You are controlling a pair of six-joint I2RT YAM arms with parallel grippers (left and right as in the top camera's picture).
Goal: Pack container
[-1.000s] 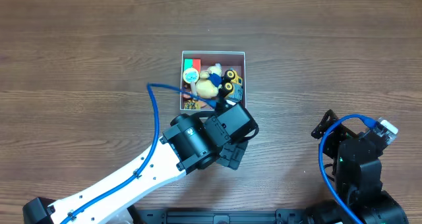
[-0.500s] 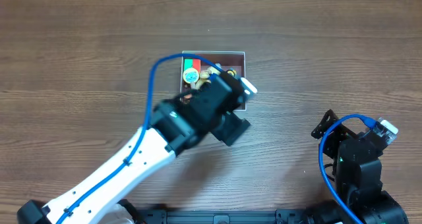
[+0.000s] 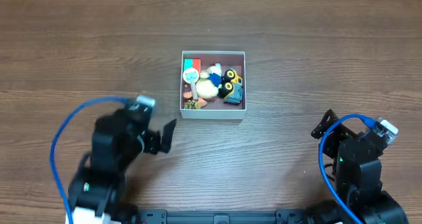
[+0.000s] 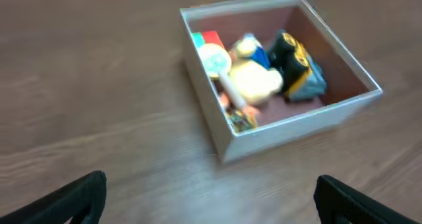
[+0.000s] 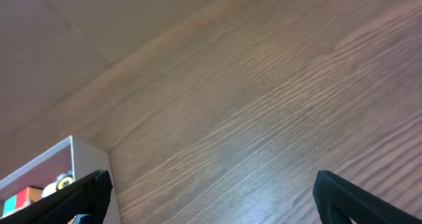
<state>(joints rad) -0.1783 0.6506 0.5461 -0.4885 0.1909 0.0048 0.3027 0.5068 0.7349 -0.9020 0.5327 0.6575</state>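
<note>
My left gripper (image 4: 211, 203) hovers well above the table, fingers spread wide, the container (image 4: 297, 122) just ahead. My right gripper (image 5: 211, 199) sits equally spread, the container at its front-left.

I'm watching the left arm (image 3: 117, 148) showing a blocky black housing over a white link (image 3: 86, 215), with a blue cable (image 3: 55, 151) looping into a white plug (image 3: 143, 103). The right arm (image 3: 359, 168) is reading all black, trailing a second blue cable (image 3: 321, 159) to a second white plug (image 3: 387, 127). The left gripper (image 4: 214, 197) is showing matte black fingers (image 4: 74, 197).
</note>
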